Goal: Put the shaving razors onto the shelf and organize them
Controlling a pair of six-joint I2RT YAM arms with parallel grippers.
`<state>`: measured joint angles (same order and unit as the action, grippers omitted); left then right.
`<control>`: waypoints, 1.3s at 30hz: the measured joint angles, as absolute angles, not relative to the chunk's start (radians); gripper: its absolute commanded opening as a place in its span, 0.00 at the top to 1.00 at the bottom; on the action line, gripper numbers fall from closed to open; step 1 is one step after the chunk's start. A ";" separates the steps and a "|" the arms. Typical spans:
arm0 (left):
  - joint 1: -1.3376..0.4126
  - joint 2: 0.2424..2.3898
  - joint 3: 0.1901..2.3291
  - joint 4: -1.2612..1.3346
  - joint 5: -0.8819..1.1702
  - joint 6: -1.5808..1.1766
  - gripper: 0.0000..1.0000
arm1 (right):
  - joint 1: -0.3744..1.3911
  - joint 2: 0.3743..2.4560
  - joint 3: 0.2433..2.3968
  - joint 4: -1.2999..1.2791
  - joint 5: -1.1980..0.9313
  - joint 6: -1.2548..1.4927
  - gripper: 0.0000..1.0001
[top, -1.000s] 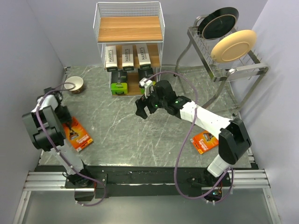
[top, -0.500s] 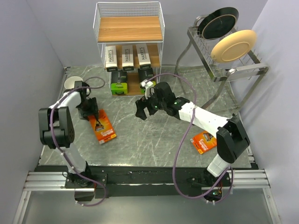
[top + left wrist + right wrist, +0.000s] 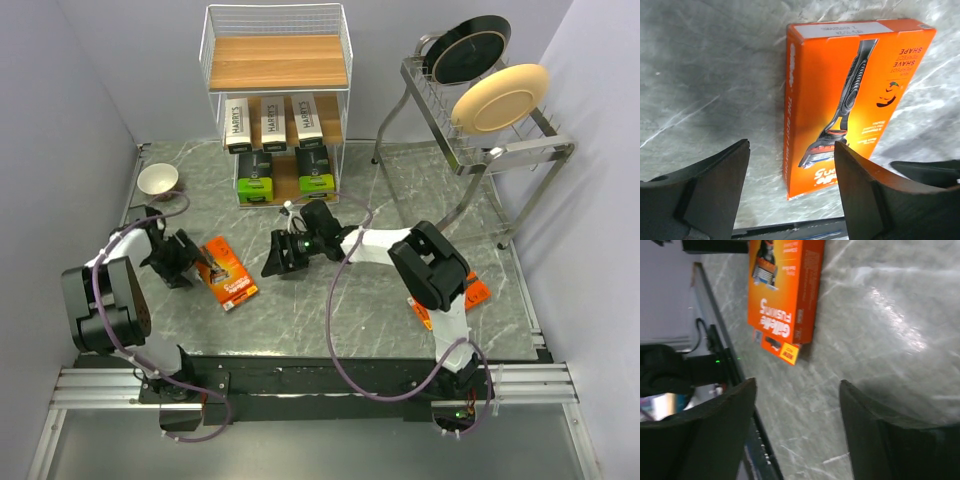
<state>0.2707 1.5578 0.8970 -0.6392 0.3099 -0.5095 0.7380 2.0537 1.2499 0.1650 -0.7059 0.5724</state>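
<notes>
Orange Gillette razor pack (image 3: pixel 228 274) lies flat on the marble table's (image 3: pixel 330 300) left half, between the left gripper (image 3: pixel 190 262) and right gripper (image 3: pixel 273 257); both are spread wide, holding nothing.

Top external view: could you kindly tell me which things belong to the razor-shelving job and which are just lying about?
Job: shelf, three Harry's boxes, two black-and-lime boxes, Gillette pack, half-hidden orange pack.
Lying about: bowl, dish rack, black plate, cream plate.
</notes>
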 measured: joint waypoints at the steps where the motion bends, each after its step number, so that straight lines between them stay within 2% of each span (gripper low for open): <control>1: 0.279 1.546 0.884 -0.626 0.322 -0.518 0.26 | 0.738 2.063 1.250 0.183 -0.723 0.591 0.35; 7: 0.298 1.458 0.721 -0.516 0.423 -0.569 0.27 | 0.748 2.133 1.271 0.285 -0.833 0.690 0.42; 13: 0.298 1.376 0.603 -0.429 0.504 -0.636 0.28 | 0.766 2.181 1.275 0.291 -0.866 0.730 0.42; 20: 0.298 1.373 0.580 -0.371 0.521 -0.686 0.30 | 0.778 2.223 1.299 0.284 -0.887 0.763 0.44; 28: 0.298 1.374 0.569 -0.345 0.524 -0.708 0.30 | 0.810 2.290 1.363 0.323 -0.893 0.838 0.53; 29: 0.298 1.373 0.568 -0.341 0.524 -0.711 0.30 | 0.815 2.297 1.370 0.329 -0.897 0.846 0.55; 32: 0.298 1.373 0.565 -0.333 0.527 -0.719 0.29 | 0.825 2.308 1.377 0.341 -0.893 0.861 0.73; 33: 0.298 1.373 0.565 -0.332 0.527 -0.720 0.27 | 0.828 2.313 1.377 0.345 -0.887 0.869 0.84; 35: 0.298 1.372 0.565 -0.331 0.528 -0.721 0.26 | 0.829 2.324 1.377 0.350 -0.881 0.879 1.00; 39: 0.298 1.367 0.569 -0.336 0.540 -0.719 0.23 | 0.820 2.325 1.377 0.385 -0.899 0.915 1.00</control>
<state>0.2977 1.3670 0.5690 -0.3359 0.5400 -0.7189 0.8204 2.3249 1.3766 0.3851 -0.8989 0.9146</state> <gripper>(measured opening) 0.758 0.018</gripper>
